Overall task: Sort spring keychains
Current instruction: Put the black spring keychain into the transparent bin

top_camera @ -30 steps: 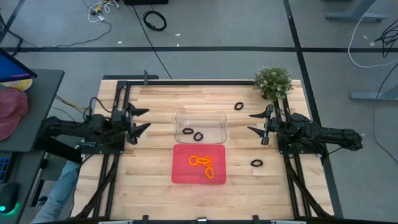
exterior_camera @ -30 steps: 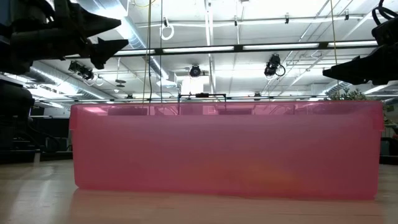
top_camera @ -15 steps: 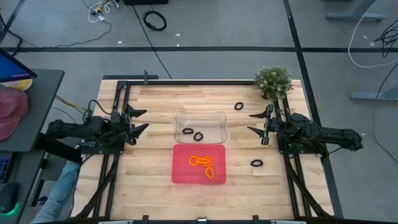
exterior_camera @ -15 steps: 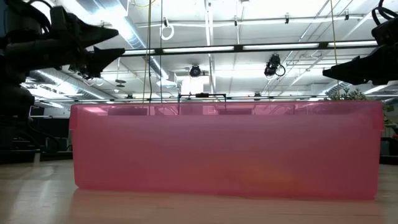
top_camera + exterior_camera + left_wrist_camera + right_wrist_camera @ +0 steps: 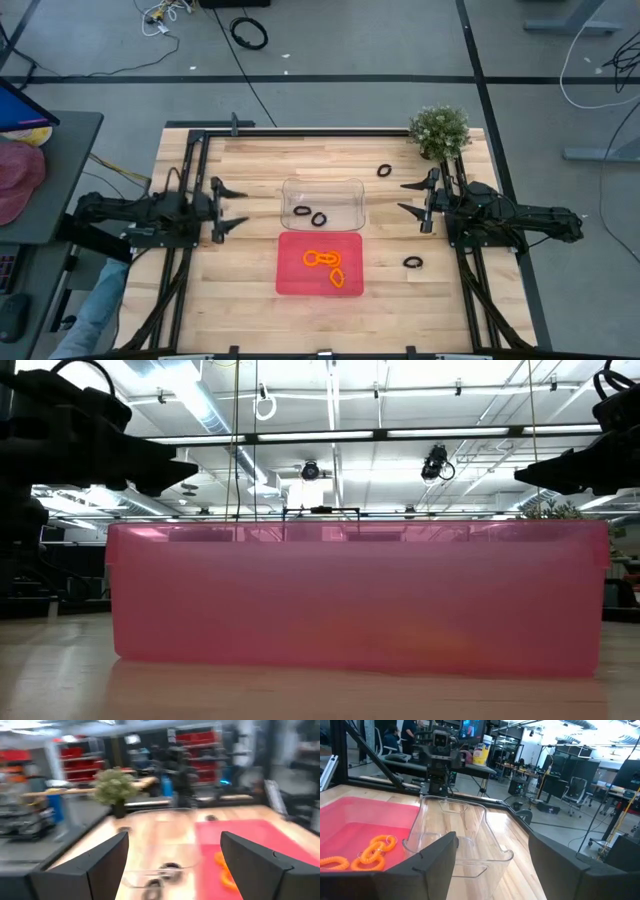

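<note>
The red tray (image 5: 320, 262) sits at the middle of the wooden table (image 5: 250, 300), toward its front edge, and serves as the landmark here. Inside it lie the orange keychains (image 5: 325, 265) — a small tangle of coiled loops near the tray's centre, also seen through the right wrist view as bright orange coils (image 5: 367, 852) on the red floor. Just behind the tray, touching or nearly touching its back edge, stands a clear bin (image 5: 322, 203) with two black keychains (image 5: 311, 215) lying side by side on its bottom. Two more black ones lie loose on the wood: one black keychain (image 5: 413, 263) to the right of the tray, level with it, and another black loop (image 5: 384, 170) farther back and to the right, beyond the clear bin and near a small potted plant (image 5: 439, 130) at the table's far right corner.

The left gripper (image 5: 230, 207) hangs over the table to the left of the tray and a little behind it, its two fingers spread wide apart and pointing toward the clear bin — nothing between them. The right gripper (image 5: 409, 197) is on the opposite side, right of the tray and level with the clear bin, its fingers likewise parted with only air in the gap. Neither claw touches a keychain or a container.

In the low view the tray's pink wall (image 5: 360, 600) spans most of the frame's width.
</note>
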### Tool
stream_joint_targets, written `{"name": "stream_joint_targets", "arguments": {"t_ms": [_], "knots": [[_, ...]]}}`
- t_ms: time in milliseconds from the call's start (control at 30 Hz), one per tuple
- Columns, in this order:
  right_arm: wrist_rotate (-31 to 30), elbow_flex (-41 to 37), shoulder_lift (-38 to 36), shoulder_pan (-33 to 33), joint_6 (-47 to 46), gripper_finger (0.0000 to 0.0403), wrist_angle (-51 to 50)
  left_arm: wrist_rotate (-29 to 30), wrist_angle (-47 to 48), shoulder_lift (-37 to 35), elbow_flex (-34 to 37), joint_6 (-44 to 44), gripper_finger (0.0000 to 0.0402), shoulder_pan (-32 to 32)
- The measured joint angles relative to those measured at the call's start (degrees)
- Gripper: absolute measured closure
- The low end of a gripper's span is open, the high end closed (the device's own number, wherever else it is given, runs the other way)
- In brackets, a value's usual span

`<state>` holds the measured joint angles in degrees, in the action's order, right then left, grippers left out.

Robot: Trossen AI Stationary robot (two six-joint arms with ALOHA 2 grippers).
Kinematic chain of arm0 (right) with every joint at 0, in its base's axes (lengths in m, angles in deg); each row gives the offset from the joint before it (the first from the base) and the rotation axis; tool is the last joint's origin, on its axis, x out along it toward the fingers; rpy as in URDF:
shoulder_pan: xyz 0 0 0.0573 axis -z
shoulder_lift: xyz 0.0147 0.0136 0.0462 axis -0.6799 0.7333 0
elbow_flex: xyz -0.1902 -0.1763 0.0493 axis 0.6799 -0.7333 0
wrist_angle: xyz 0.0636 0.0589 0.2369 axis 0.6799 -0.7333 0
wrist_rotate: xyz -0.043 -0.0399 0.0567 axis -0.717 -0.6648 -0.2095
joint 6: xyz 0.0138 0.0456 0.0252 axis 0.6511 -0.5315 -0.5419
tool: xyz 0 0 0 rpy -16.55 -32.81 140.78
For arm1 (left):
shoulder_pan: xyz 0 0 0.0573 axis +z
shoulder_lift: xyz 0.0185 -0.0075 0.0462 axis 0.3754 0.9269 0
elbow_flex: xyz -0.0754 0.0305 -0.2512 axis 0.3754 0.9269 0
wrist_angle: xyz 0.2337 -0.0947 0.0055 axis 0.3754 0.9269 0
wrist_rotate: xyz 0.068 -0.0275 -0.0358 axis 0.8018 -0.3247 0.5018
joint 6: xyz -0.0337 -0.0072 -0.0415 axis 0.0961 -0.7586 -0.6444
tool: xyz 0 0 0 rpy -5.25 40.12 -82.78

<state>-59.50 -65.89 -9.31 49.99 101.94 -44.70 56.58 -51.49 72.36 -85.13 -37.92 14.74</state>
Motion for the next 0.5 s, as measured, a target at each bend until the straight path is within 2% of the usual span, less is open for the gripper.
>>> {"name": "stream_joint_targets", "arguments": {"t_ms": [67,267,400,500], "knots": [[0.0,0.0,0.0,0.0,0.0,0.0149,0.0,-2.8,1.2,0.0,-0.1,0.5,0.0081,0.0],[0.0,0.0,0.0,0.0,0.0,0.0149,0.0,-3.1,1.5,0.0,-0.1,0.5,0.0081,0.0],[0.0,0.0,0.0,0.0,0.0,0.0149,0.0,-1.9,1.6,0.1,-0.1,0.5,0.0081,0.0],[0.0,0.0,0.0,0.0,0.0,0.0149,0.0,0.8,1.2,0.1,0.0,-3.1,0.0081,0.0]]}}
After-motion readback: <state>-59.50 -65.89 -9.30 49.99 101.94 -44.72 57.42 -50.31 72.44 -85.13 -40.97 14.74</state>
